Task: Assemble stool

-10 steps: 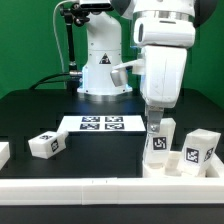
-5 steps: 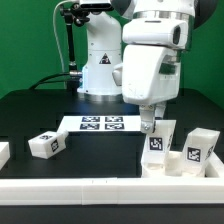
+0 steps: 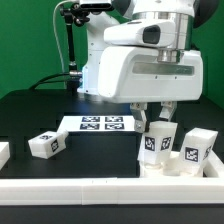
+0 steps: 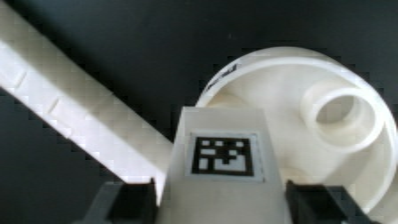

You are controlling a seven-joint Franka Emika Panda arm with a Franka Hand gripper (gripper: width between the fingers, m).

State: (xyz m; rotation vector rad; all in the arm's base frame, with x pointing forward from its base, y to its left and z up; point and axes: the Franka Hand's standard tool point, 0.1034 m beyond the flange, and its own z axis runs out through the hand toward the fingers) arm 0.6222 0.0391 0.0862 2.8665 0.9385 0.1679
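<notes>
In the exterior view my gripper point(image 3: 157, 112) is shut on a white blocky stool leg point(image 3: 155, 141) with a black-and-white tag. The leg stands slightly tilted, its lower end at the round white seat point(image 3: 172, 167) near the front right rail. A second tagged leg point(image 3: 198, 148) stands tilted at the seat just to the exterior view's right. The wrist view shows the held leg point(image 4: 222, 150) between my two dark fingers point(image 4: 135, 204), with the ring-shaped seat point(image 4: 294, 85) and its hole beyond it.
A loose tagged leg point(image 3: 45, 144) lies on the black table at the exterior view's left. The marker board point(image 3: 100, 124) lies flat at the centre back. A long white rail point(image 3: 90, 186) runs along the front edge. The robot base point(image 3: 100, 70) stands behind.
My wrist has rotated, so the gripper body now faces the camera broadside. The held leg has stayed in about the same place and leans a little, still gripped.
</notes>
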